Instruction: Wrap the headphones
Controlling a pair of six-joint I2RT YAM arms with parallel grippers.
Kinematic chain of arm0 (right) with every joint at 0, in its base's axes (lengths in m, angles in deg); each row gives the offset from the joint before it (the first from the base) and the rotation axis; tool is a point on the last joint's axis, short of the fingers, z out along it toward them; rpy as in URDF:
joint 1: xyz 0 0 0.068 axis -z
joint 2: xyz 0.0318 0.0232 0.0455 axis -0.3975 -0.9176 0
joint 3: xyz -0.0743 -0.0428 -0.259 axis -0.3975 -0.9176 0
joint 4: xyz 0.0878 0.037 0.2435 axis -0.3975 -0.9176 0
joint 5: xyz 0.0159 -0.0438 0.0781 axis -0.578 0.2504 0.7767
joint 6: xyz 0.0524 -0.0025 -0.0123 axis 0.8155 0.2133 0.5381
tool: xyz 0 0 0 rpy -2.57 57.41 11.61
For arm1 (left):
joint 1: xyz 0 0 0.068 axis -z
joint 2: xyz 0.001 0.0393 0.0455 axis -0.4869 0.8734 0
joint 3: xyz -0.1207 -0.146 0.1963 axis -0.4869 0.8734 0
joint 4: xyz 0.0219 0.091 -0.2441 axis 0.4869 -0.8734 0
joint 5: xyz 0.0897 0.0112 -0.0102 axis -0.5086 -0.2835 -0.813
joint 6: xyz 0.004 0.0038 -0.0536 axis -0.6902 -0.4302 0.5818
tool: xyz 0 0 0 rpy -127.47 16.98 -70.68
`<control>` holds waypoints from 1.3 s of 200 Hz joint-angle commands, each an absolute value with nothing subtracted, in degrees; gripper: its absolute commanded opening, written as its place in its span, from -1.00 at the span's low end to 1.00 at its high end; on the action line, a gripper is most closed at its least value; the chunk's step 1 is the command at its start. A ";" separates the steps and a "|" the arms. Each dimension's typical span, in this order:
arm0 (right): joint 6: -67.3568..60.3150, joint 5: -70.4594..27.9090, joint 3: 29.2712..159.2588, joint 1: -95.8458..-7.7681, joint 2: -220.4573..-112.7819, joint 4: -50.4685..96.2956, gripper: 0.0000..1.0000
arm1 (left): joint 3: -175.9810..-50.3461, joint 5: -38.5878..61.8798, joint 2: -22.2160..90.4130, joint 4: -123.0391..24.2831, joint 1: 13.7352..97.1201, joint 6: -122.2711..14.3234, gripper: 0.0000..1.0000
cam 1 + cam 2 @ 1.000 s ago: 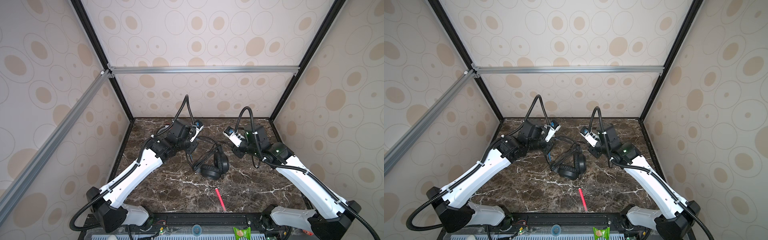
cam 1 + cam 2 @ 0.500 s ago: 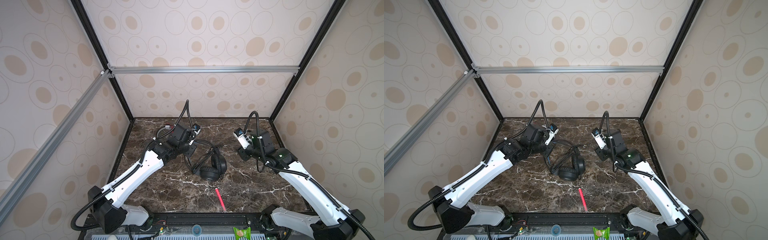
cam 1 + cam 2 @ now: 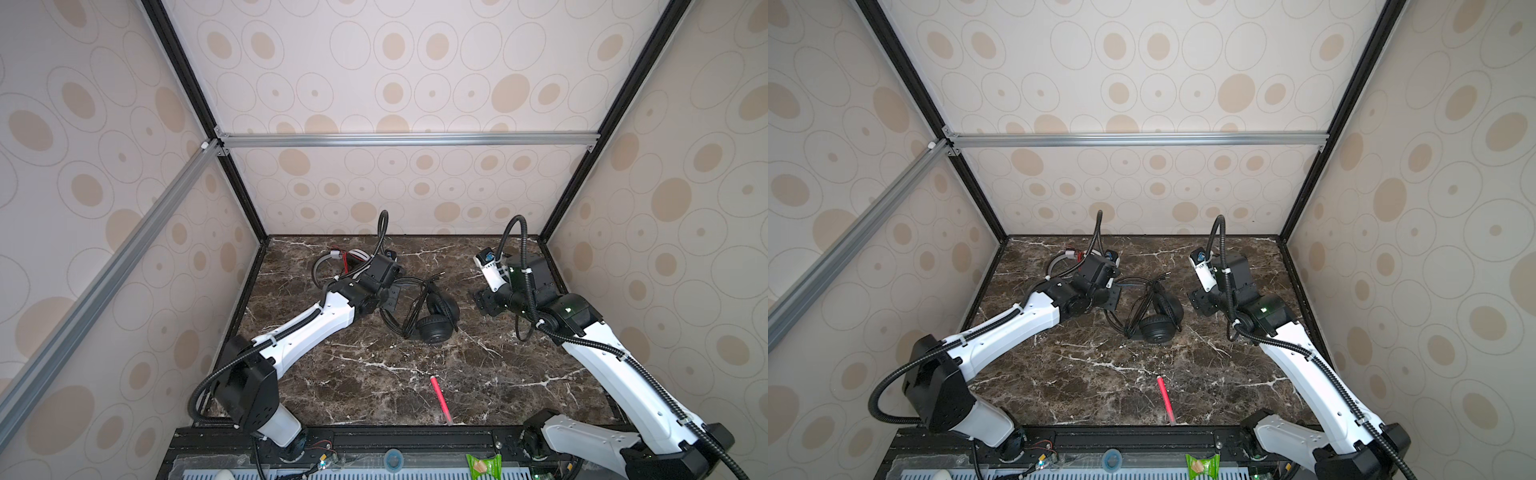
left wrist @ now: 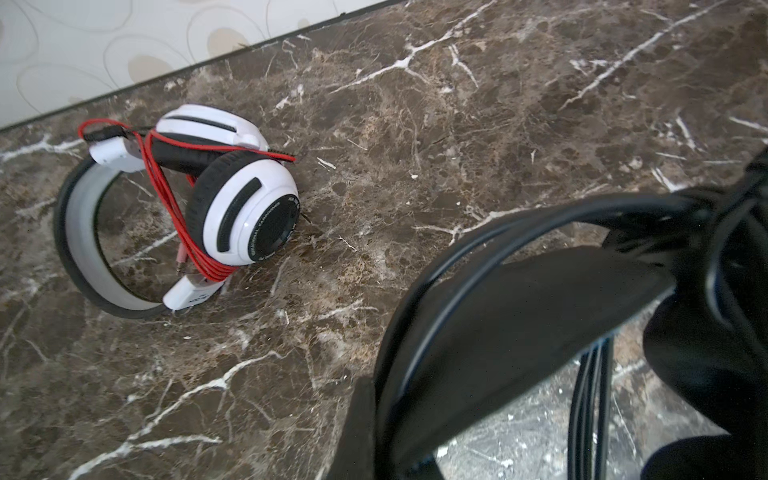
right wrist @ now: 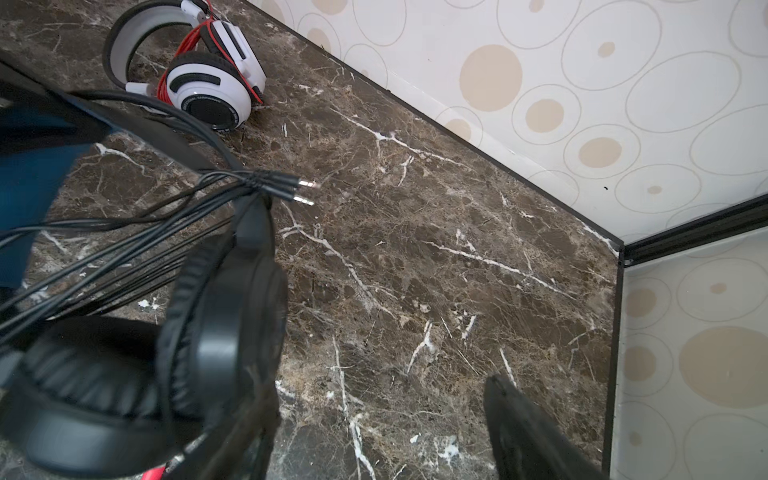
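The headphones [image 3: 1156,328] lie apart on the bench [image 3: 374,395]. The white headset [image 4: 232,208], its red cord wound round it, rests at the back left. Your left end effector [image 3: 1113,298] has its fingers together against the band of the black headset [image 3: 436,326], which sits mid-bench. Whether it grips that band, I cannot tell. Your right end effector [image 3: 485,302] stands spread, holding nothing. A pink-red pen [image 3: 440,399] lies near the front.

A robot test cell in a lab: a dark marble-look tabletop [image 3: 374,365] boxed in by aluminium frame rails [image 3: 407,139] and oval-patterned wall panels [image 3: 415,62], with left arm [image 3: 307,328] and right arm [image 3: 611,365] mounted along its front edge.
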State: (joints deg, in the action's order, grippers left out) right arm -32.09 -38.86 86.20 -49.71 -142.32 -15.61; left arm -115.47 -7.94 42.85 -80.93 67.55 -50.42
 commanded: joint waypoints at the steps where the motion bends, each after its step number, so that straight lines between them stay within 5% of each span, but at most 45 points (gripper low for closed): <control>1: -31.07 -38.26 87.34 -49.59 -142.32 -15.56 0.63 | -120.72 -6.12 46.92 -72.31 65.41 -43.48 -1.00; 144: -27.27 -37.18 82.60 -49.61 -137.26 -16.15 0.82 | -145.24 2.45 78.69 -72.58 58.62 -44.13 -1.00; 209: -25.59 -36.15 82.40 -49.58 -138.63 -13.97 0.89 | -148.57 0.35 82.25 -75.73 57.94 -44.90 -0.43; 260: -26.02 -36.93 83.53 -49.48 -139.40 -13.68 0.91 | -146.08 -1.55 77.61 -74.61 58.19 -47.27 0.22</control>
